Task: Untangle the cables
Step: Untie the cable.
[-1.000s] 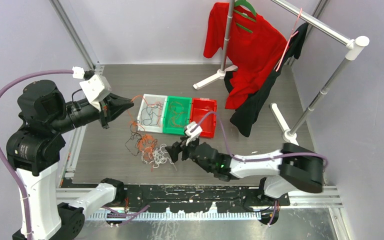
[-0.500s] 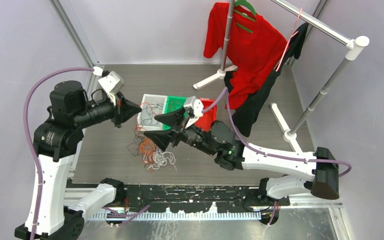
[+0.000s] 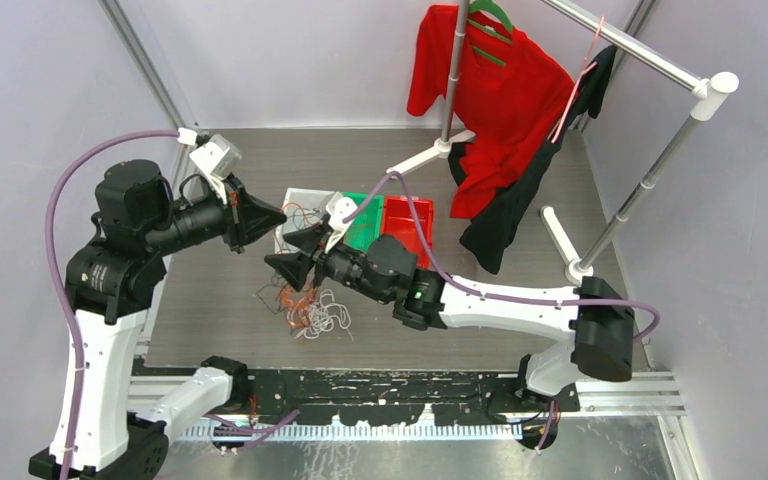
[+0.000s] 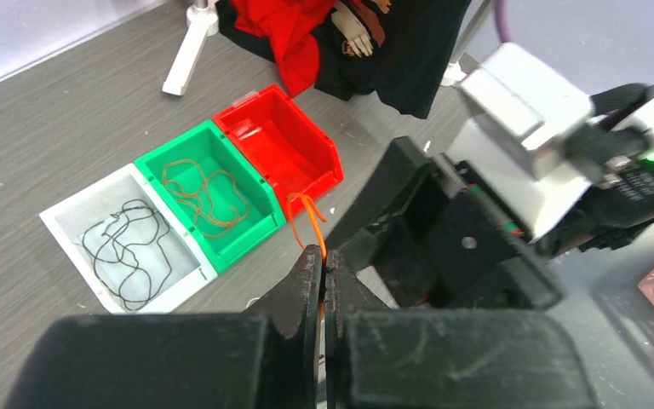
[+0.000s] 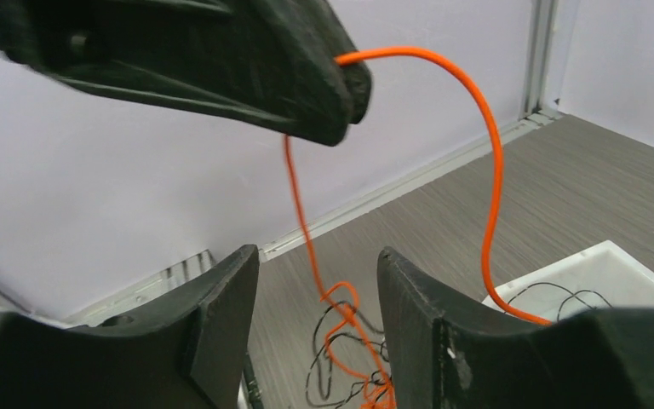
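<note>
The table carries everything. Beyond the left pincer sit the white bin with a black cable, the green bin with orange ones, and the red bin, which shows none. So sorting is begun but far from finished: the tangle of orange, black and white lies under both pincers. The left pincer is clamped on one orange cable that hangs into the tangle. The right pincer, just beside, has its jaws apart around that strand, gripping nothing.
</note>
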Tool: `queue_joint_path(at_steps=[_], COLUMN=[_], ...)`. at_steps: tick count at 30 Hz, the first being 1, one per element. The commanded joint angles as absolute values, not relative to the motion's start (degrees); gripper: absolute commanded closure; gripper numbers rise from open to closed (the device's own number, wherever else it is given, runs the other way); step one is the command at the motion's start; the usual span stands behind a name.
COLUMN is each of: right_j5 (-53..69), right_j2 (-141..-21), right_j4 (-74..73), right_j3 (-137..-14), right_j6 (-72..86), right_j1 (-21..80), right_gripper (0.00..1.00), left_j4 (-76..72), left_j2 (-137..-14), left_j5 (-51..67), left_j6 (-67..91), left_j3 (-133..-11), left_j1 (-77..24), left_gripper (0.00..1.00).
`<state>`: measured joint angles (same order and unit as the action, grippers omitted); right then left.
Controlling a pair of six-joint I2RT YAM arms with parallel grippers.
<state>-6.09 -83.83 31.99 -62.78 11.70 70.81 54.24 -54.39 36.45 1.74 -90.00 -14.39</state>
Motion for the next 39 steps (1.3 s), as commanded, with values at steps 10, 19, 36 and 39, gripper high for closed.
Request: queue_joint_path(at_steps=[10, 19, 36, 39], right_j5=[-13.4, -13.6, -20.1, -19.6], right_j2=[-93.3, -97.5, -100.5, -97.1], right_j4=[42.5, 50.1, 60.9, 62.8], right_j3=[-64.9, -52.2, -35.5, -34.0], right_j6=[11.6, 18.6, 25.5, 24.2], right_j1=[70.8, 70.8, 71.2, 71.3], right_gripper=[0.51, 0.48, 0.44, 0.28], left_j4=[51.7, 47.6, 41.5, 42.3], left_j2=[-55.1, -58.9, -61.0, -60.8], left_j5=[40.7, 34.6, 27.2, 28.2], left_j6=[6.6, 4.5, 2.2, 2.7], left_j3=[-97.4, -108.5, -118.2, -116.7], left_j1=[-14.3, -14.3, -14.3, -14.4], left_gripper=[1.00, 1.00, 1.00, 1.00])
